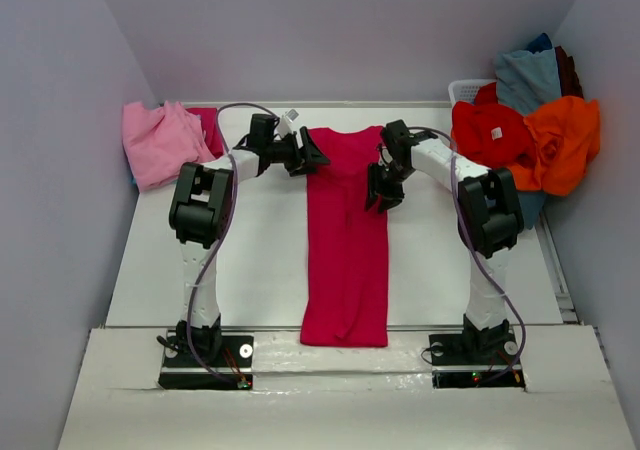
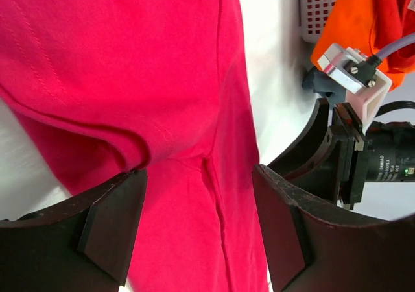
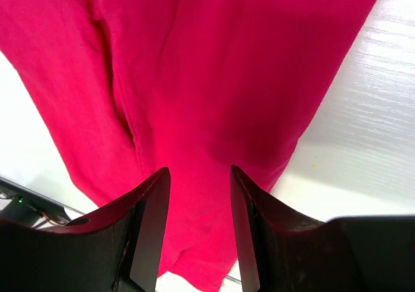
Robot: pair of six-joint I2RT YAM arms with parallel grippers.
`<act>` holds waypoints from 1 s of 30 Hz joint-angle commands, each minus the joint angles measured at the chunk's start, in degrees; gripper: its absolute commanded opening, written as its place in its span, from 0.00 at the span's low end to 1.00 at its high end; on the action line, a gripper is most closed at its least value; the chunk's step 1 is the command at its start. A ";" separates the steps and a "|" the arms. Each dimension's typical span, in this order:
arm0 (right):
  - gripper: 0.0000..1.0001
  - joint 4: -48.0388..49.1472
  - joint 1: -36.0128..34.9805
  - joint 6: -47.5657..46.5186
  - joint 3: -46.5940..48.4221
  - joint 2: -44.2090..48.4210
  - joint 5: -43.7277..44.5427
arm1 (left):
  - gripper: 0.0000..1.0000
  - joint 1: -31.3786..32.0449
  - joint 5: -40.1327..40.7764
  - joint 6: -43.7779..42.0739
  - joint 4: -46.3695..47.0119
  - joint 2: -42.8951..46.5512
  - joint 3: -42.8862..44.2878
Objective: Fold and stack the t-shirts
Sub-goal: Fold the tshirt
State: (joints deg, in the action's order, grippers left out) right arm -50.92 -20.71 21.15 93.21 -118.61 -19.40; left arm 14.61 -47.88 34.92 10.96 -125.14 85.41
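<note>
A crimson-magenta t-shirt (image 1: 346, 240) lies in the middle of the table, folded lengthwise into a long narrow strip that reaches the near edge. My left gripper (image 1: 310, 156) is open over the strip's far left corner. In the left wrist view (image 2: 198, 220) the cloth (image 2: 130, 65) shows between the spread fingers (image 2: 110, 227). My right gripper (image 1: 383, 192) hovers at the strip's right edge. In the right wrist view (image 3: 200, 230) it is open with a narrower gap, and the shirt (image 3: 214, 78) lies below it, not pinched.
A light pink t-shirt (image 1: 158, 142) lies crumpled at the back left. At the back right a white basket (image 1: 466, 91) holds a pile of red (image 1: 490, 135), orange (image 1: 562, 140) and grey-blue (image 1: 527, 76) shirts. Walls close in on three sides.
</note>
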 commanded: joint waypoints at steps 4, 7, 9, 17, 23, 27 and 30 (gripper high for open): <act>0.48 0.20 0.14 -0.93 -0.04 0.13 0.77 | 0.76 -1.25 1.64 -4.77 -2.79 -0.54 4.07; 0.48 0.03 0.14 -0.93 0.13 -0.13 0.85 | 0.76 -1.78 2.00 -5.30 -3.75 -1.07 4.59; 0.48 0.03 0.14 -0.93 0.31 -0.31 0.85 | 0.76 -2.30 2.09 -5.38 -3.67 -1.24 4.59; 0.48 -0.50 0.14 -1.02 1.18 -0.75 1.03 | 0.75 -2.31 -0.28 -3.63 -1.03 -4.32 5.56; 0.48 -0.33 0.14 -0.84 1.01 -0.75 1.03 | 0.76 -2.31 -1.95 -1.87 3.80 -4.85 4.77; 0.48 -0.15 0.14 -0.76 0.75 -0.84 1.12 | 0.75 -2.31 -3.18 -0.90 6.18 -4.50 4.77; 0.48 0.11 0.14 -0.76 0.40 -0.66 1.12 | 0.75 -2.31 -3.63 -0.64 7.15 -3.62 4.33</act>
State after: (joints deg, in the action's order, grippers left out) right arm -50.96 -20.71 20.93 93.17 -119.52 -18.83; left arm 12.27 -49.21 33.82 13.69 -130.37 88.75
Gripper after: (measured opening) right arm 0.479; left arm 0.756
